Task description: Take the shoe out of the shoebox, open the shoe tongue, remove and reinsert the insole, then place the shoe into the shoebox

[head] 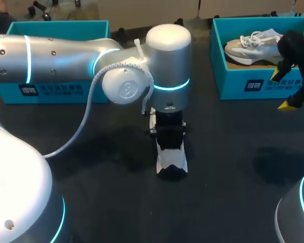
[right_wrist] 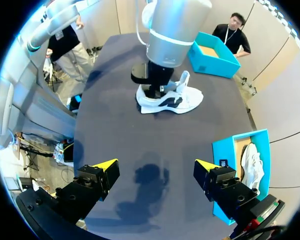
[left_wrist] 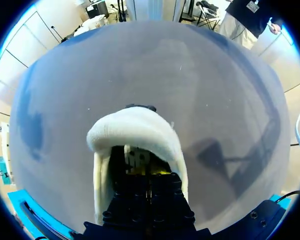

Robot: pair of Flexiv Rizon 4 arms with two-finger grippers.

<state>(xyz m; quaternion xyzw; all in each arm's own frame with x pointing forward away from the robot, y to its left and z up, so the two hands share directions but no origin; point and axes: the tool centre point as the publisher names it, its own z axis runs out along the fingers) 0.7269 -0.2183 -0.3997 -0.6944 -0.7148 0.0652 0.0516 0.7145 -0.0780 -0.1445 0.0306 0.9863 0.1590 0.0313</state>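
Observation:
A white and black shoe stands on the dark table at the middle, toe toward the back edge. My left arm comes down over it, and its gripper reaches into the shoe's opening. In the left wrist view the yellow tips of the left gripper sit pressed together, shut, deep inside the shoe; what they pinch is hidden. My right gripper hangs wide open and empty in front of the right shoebox, far from the shoe.
The teal right shoebox holds a second white shoe. Another teal shoebox stands at the back left, partly behind my left arm. A white cable loops off that arm.

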